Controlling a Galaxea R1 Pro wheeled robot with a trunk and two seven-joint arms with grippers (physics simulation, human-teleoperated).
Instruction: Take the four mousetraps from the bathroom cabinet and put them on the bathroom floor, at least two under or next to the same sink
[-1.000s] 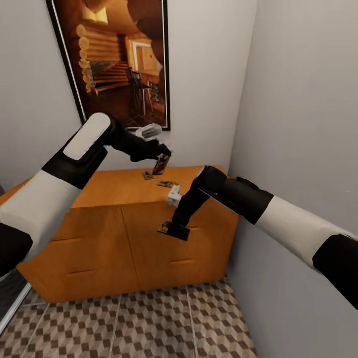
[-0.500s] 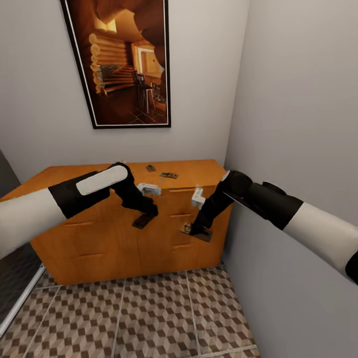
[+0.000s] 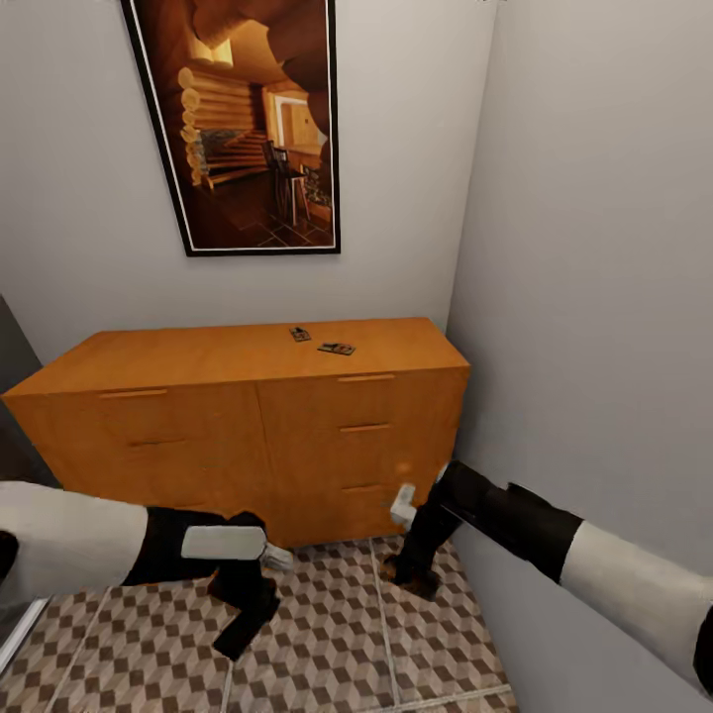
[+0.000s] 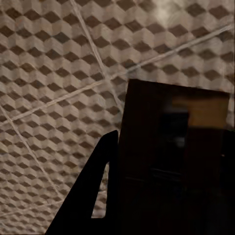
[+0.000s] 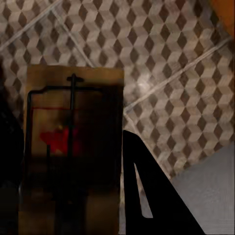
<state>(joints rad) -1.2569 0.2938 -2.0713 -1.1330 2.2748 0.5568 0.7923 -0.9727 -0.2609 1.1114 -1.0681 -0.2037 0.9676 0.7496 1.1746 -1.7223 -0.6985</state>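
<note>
Two mousetraps (image 3: 300, 335) (image 3: 337, 349) lie on top of the orange wooden cabinet (image 3: 198, 436). My left gripper (image 3: 244, 626) hangs low over the cube-patterned bathroom floor (image 3: 327, 644), shut on a third mousetrap (image 4: 171, 156) that reads as a dark brown slab beside one black finger (image 4: 100, 188). My right gripper (image 3: 410, 578) is down by the cabinet's right front corner, shut on a fourth mousetrap (image 5: 73, 147) with a wire bar and a red patch, just above the tiles (image 5: 161, 58). The sink is out of view.
A grey wall (image 3: 594, 297) closes the right side next to my right arm. A framed picture (image 3: 253, 119) hangs above the cabinet. A dark strip with a pale rail (image 3: 12, 634) runs along the left edge.
Both arms have dropped from cabinet-front height to just above the floor, each still carrying its mousetrap. The two traps on the cabinet top have not moved.
</note>
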